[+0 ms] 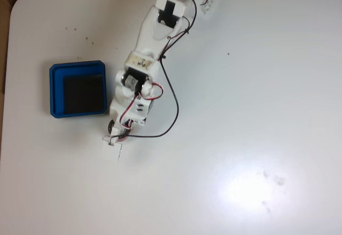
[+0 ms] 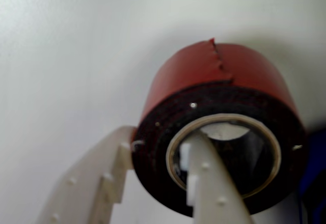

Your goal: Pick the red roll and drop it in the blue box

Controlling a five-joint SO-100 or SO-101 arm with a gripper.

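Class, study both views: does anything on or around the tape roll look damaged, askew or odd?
In the wrist view, the red roll has a jagged, torn tape end lifting at its upper edge. The claw grips it through the wall: one finger inside the core, one outside. Nothing else stands out.

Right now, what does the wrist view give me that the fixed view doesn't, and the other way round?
Wrist view alone: the red roll close up, one finger inside its hollow core and the other against its outer wall, and a torn tape edge on its red side. Fixed view alone: the whole arm reaching across the white table, and the blue box just left of the pincer, nothing lying in it. Both share the pincer and the table.
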